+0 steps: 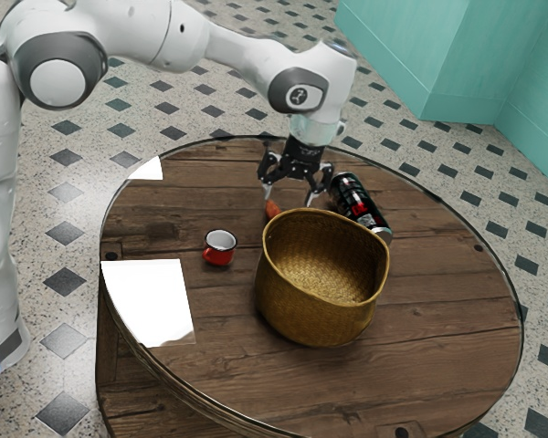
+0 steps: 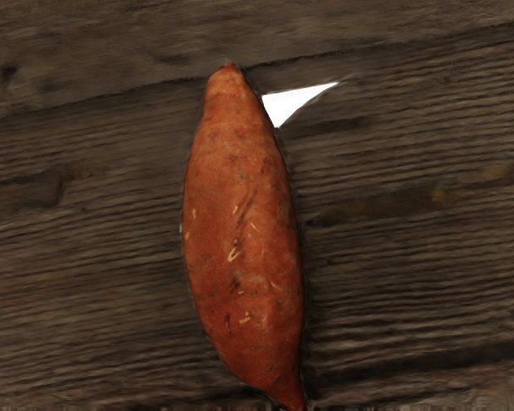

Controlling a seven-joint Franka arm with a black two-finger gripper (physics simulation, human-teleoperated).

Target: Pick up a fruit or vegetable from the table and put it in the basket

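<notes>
The sweet potato (image 2: pixel 242 231) lies on the table (image 1: pixel 429 319), at the far side of the basket (image 1: pixel 315 319), below the gripper (image 1: pixel 289 200), whose fingers stand apart, presumably to straddle its narrow width.

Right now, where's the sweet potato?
The sweet potato lies on the table under the open tool, just behind the woven basket's side nearest the exterior view's left.
</notes>
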